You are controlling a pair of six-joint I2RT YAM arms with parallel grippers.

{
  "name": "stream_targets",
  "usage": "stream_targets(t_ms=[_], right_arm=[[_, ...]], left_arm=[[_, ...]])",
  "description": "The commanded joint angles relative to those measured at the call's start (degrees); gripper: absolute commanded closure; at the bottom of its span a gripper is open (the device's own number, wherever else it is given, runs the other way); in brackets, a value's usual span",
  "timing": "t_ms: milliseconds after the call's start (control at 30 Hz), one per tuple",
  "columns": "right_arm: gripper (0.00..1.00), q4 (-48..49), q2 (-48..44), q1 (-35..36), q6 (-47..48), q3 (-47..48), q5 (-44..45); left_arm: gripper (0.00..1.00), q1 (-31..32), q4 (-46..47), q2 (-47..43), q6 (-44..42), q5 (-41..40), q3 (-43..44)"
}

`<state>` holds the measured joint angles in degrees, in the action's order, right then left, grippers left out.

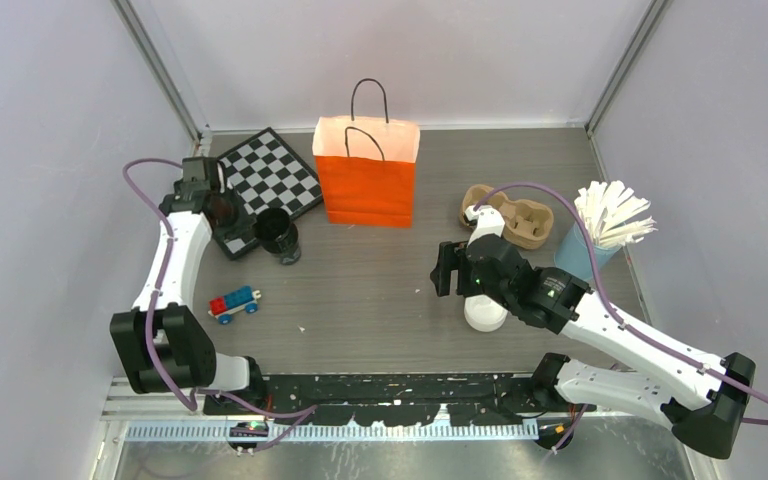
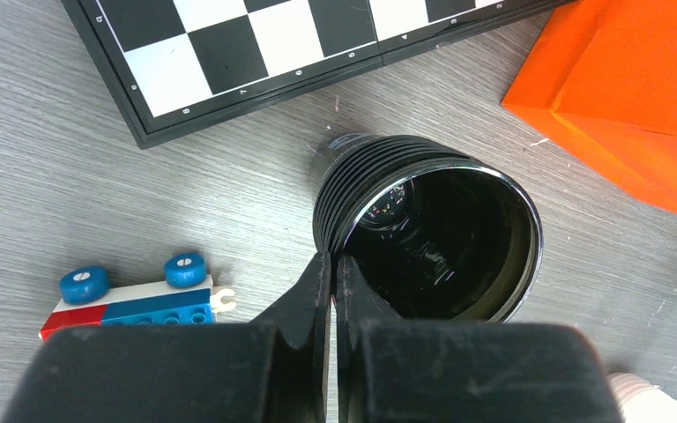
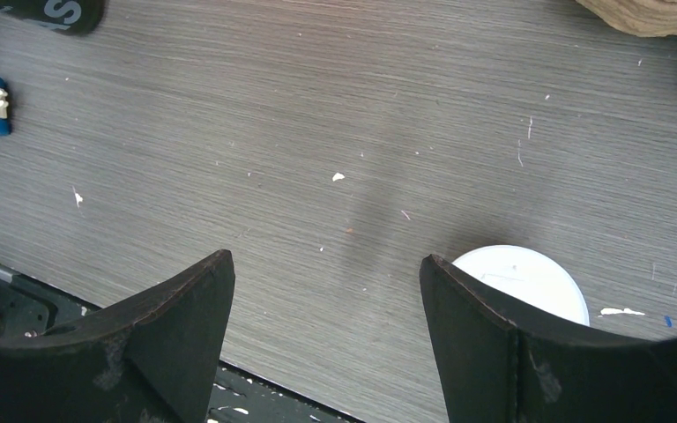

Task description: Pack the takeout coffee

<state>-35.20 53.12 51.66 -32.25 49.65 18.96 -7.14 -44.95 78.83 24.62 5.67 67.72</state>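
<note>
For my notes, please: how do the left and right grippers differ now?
The left gripper is shut; the right gripper is open. The left hangs at the black cup's rim; the right hangs over the table. Both have black fingers.

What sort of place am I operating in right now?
Probably a robot test cell, not a real café: blank panel walls enclose a wood-grain table, and the props are mismatched: a chessboard, a toy brick car, an orange paper bag.
</note>
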Motion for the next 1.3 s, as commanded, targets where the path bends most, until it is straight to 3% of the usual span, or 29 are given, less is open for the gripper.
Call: stream_targets(t_ms=[0, 100, 267, 433, 567, 1267], right_arm=[[0.19, 1.83, 0.52, 0.28, -0.33, 1.77, 1.24], [0.19, 2.17, 1.41, 0.21, -0.74, 1.79, 0.68], [0.19, 3.04, 1.74, 0.28, -0.79, 1.16, 0.95], [0.19, 2.85, 1.32, 0.27, -0.88, 1.16, 0.99], [0.19, 2.78, 1.11, 0.28, -0.84, 1.37, 0.82], [0.19, 2.51, 1.16, 0.28, -0.4, 1.54, 1.08]], left_arm=[[1.0, -0.31, -1.59, -2.69, -1.54, 2.55, 5.51], [0.87, -0.26, -2.75, -2.75, -1.8, 2.52, 6.74], [0.99, -0.26, -3.23, -2.14, -3.2, 0.66, 5.81], [0.8, -0.2, -2.69, -1.7, -3.42, 0.89, 5.63], [0.74, -0.22, -1.31, -0.71, -4.9, 4.01, 5.61], [0.8, -0.1, -0.98, 3.81, -7.66, 5.07, 5.54]])
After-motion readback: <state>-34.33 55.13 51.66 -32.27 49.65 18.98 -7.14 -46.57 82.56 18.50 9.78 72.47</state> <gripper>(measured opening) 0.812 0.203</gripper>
